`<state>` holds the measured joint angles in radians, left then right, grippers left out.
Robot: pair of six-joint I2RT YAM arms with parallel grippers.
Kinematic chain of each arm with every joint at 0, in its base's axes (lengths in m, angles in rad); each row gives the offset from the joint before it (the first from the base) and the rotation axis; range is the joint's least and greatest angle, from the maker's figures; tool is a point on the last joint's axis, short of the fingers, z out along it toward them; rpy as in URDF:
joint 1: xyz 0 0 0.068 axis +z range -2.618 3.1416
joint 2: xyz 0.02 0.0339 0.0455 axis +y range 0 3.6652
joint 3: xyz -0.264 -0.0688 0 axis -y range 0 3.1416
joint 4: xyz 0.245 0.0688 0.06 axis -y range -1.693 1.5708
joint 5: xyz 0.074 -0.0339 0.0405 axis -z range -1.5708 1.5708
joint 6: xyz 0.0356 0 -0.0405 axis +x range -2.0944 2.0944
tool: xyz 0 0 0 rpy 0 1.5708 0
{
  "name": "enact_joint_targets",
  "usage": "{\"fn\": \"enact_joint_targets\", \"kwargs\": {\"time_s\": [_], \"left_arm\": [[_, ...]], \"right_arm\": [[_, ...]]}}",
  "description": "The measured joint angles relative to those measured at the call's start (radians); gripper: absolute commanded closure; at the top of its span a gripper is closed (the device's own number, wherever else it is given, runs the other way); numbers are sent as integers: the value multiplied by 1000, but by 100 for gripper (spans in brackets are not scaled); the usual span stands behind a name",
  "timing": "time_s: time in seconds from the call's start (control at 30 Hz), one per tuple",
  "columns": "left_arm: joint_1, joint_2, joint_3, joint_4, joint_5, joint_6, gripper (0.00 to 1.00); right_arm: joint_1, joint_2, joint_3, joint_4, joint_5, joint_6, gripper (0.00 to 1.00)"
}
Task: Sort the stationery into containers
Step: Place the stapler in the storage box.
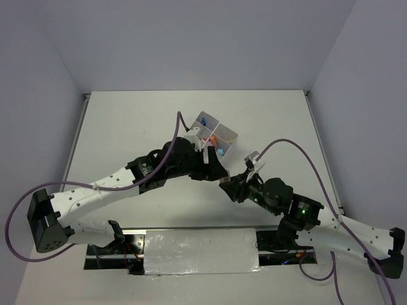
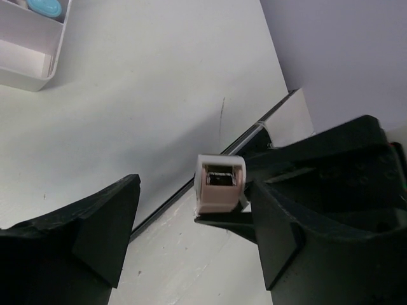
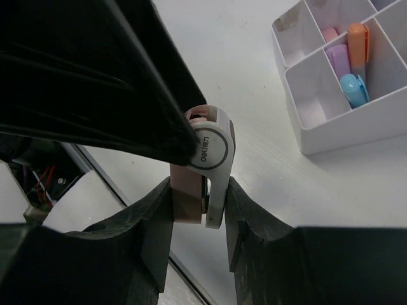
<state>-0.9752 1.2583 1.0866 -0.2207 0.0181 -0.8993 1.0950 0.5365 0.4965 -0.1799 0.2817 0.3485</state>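
Note:
My right gripper [image 3: 198, 194] is shut on the pink mini stapler [image 3: 206, 162] and holds it above the table, just in front of the white four-compartment box [image 1: 230, 135]. My left gripper [image 2: 191, 235] is open, with the stapler [image 2: 219, 184] between its two fingers [image 2: 95, 222] and one finger overlapping it in the right wrist view. In the top view the two grippers meet, the left [image 1: 217, 171] and the right [image 1: 229, 186], and the stapler shows between them. The box [image 3: 343, 130] holds pink, orange and blue highlighters [image 3: 353, 89].
The box's corner [image 2: 28, 67] shows at the upper left of the left wrist view. A white taped strip [image 1: 200, 251] and a dark rail [image 2: 254, 130] run along the table's near edge between the arm bases. Grey walls close in the table on three sides.

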Motion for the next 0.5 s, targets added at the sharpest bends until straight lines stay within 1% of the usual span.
{"fn": "enact_joint_targets", "kwargs": {"time_s": [0.07,0.1,0.17,0.2,0.23,0.3,0.33,0.4,0.47,0.5], "left_arm": [[-3,18,0,1,-2,-1,22],[-3,25,0,0,-2,-2,26],[-4,35,0,3,0,-5,39],[-4,36,0,5,1,-9,56],[-4,36,0,7,0,-14,63],[-8,36,3,10,-1,-10,73],[-8,36,3,10,0,-4,79],[-8,36,3,16,0,2,88],[-6,36,3,21,0,6,91],[-5,36,3,21,3,6,95]], "right_arm": [[21,5,2,10,11,-10,100],[32,10,3,13,17,-14,100],[50,25,3,17,26,-25,100],[56,33,4,18,34,-29,100],[63,43,8,17,41,-33,100],[72,73,20,15,61,-35,100],[75,84,26,12,71,-34,100],[77,98,37,11,89,-34,100],[79,107,42,11,101,-35,100],[79,108,42,12,104,-35,100]]}}
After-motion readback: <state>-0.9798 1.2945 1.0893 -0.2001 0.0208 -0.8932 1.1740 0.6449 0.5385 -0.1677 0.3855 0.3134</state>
